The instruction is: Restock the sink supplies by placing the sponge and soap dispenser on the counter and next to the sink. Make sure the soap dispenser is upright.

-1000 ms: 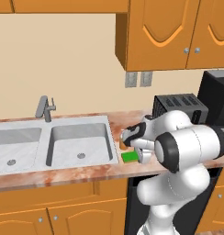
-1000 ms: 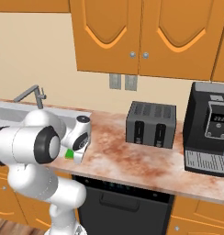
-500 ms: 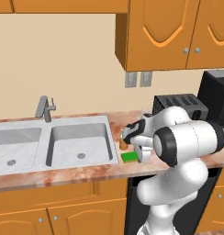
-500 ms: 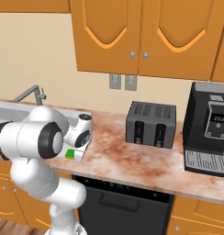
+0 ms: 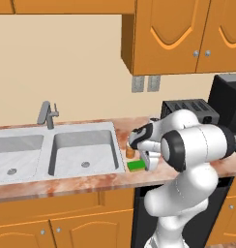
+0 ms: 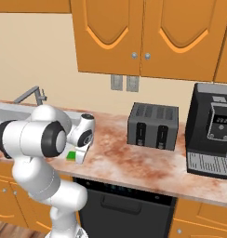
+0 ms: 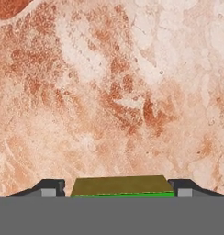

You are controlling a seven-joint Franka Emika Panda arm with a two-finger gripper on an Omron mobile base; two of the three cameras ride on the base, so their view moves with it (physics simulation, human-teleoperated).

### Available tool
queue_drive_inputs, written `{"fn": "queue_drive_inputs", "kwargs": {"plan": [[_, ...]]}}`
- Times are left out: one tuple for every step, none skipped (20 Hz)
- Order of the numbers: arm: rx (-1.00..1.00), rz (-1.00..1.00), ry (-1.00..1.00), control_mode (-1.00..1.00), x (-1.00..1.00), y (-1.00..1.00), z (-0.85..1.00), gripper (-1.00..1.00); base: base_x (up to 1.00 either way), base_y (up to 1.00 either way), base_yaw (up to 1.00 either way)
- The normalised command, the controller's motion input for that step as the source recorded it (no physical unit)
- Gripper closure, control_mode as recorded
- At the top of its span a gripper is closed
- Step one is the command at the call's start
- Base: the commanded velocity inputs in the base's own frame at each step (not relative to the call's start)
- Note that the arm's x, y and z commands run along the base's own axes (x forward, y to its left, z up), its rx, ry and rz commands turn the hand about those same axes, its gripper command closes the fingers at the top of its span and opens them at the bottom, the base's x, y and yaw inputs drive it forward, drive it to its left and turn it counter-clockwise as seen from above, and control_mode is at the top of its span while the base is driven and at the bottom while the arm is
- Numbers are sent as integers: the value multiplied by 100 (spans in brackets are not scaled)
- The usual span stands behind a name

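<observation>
White arm [image 5: 197, 145] bends low, wrist over the sponge [image 5: 136, 166].

The end effector [image 7: 114, 189] has released the sponge [image 5: 136, 165].

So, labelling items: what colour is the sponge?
Bright green sponge, with an olive-brown top face; clearest in the left base view.

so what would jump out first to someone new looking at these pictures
The bulky white robot arm bent low over the marbled reddish-brown counter, its gripper at a flat bright green sponge just right of the light grey double sink. Behind it stands an amber soap dispenser.
</observation>
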Motion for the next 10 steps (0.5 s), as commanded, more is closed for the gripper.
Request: {"fn": "queue_drive_inputs", "kwargs": {"plan": [[3,0,0,-100,0,0,0,-100,0,0,0],[3,0,0,-100,0,0,1,-100,0,0,0],[3,0,0,-100,0,0,4,-100,0,0,0],[3,0,0,-100,0,0,12,-100,0,0,0],[3,0,0,-100,0,0,16,-100,0,0,0],[3,0,0,-100,0,0,21,-100,0,0,0],[3,0,0,-100,0,0,26,-100,0,0,0],[3,0,0,-100,-1,0,31,-100,0,0,0],[2,0,0,-100,-9,0,36,-100,0,0,0],[1,0,0,-100,-11,0,41,-100,0,0,0]]}}
